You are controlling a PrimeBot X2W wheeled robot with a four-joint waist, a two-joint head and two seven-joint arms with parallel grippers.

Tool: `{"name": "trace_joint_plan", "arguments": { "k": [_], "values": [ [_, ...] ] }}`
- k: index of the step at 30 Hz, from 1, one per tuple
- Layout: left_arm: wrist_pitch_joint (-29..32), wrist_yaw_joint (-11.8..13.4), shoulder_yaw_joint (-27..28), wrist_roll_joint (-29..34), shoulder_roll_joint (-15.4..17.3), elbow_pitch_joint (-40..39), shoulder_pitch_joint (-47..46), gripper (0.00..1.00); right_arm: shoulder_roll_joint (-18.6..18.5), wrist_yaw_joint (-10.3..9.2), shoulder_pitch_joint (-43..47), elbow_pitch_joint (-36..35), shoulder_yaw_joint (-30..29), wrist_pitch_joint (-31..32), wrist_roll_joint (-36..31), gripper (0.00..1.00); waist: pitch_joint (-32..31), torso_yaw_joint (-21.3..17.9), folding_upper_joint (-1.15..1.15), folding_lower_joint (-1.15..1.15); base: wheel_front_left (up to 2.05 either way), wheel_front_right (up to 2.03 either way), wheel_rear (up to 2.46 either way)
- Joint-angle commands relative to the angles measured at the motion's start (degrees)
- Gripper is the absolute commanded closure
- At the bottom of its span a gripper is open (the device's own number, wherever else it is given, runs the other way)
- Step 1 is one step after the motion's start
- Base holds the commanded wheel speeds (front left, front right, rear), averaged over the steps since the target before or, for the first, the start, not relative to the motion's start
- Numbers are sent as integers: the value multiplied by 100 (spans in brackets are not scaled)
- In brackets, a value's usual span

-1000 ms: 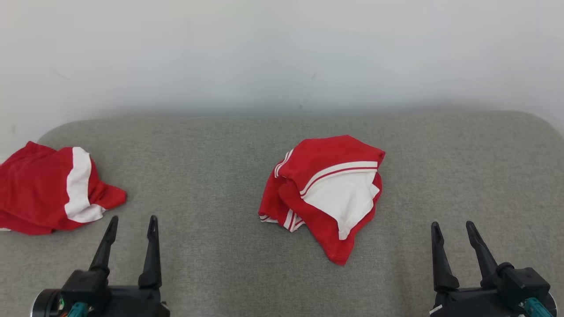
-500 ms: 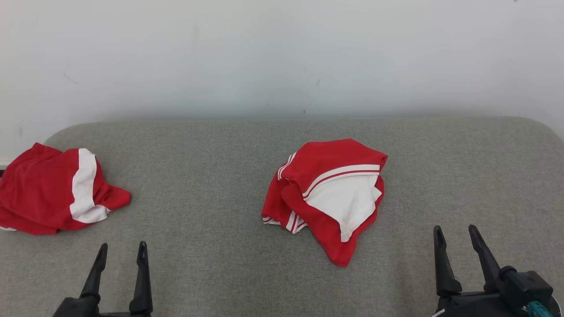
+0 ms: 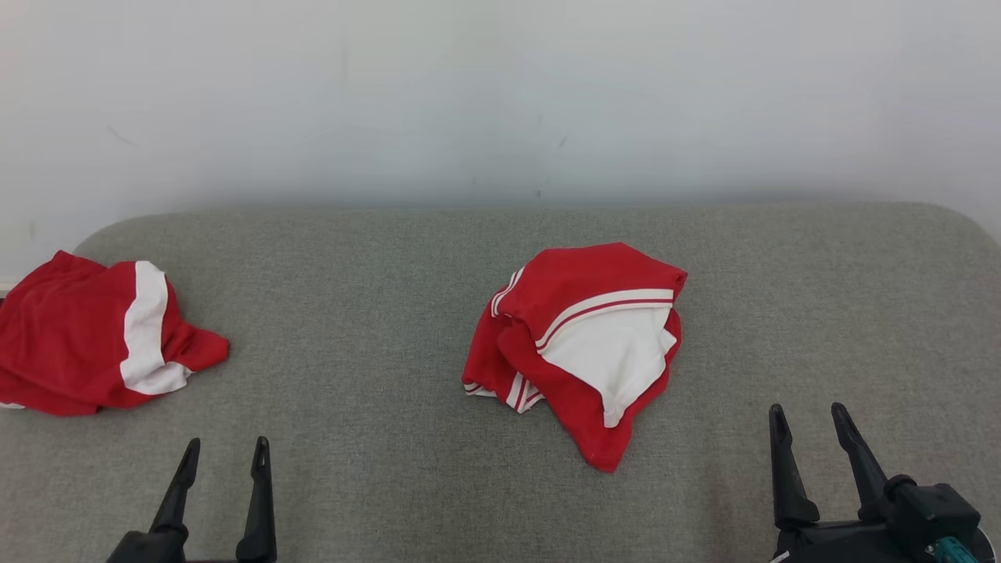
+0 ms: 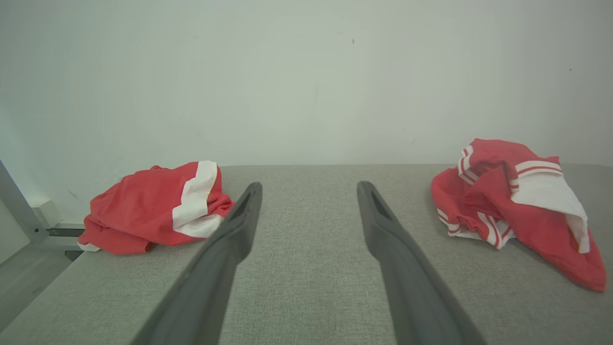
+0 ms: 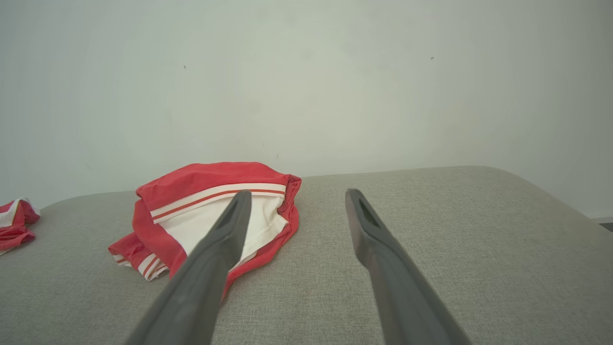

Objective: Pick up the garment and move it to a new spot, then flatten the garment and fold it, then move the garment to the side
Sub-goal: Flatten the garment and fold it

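A crumpled red and white garment (image 3: 579, 344) lies bunched in the middle of the grey fabric surface (image 3: 375, 313), a white panel facing up. The left wrist view has this garment (image 4: 507, 211) at its right, and the right wrist view has it (image 5: 191, 187) left of centre. My left gripper (image 3: 227, 446) stands open at the lower left, well short of the cloth, with nothing between its fingers (image 4: 309, 187). My right gripper (image 3: 806, 410) is open at the lower right, just right of the garment's near corner, also with nothing in it (image 5: 298, 193).
A second crumpled red and white garment (image 3: 70, 344) lies at the surface's far left edge (image 4: 148, 211). A white wall (image 3: 500, 94) rises directly behind the surface. A metal frame post (image 4: 19, 206) stands beyond the left end. The surface's corners are rounded.
My left gripper has drawn back toward the bottom edge of the head view. The right gripper and both garments have hardly shifted.
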Motion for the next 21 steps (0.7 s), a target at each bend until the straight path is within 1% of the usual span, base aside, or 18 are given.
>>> {"name": "trace_joint_plan", "arguments": {
  "k": [1,16,21],
  "values": [
    [-21,34,1,47,-25,9,4,0,-8,18,34,10,0,-16,-10,0,5,-9,0,0,0,0,0],
    [-21,4,56,29,-58,85,-44,0,-8,18,23,-12,-8,39,-65,0,12,-49,0,0,0,0,0],
    [-21,36,-17,66,-161,68,-92,0,-8,18,16,-12,12,35,-65,0,1,-79,0,0,0,0,0]
  ]
}}
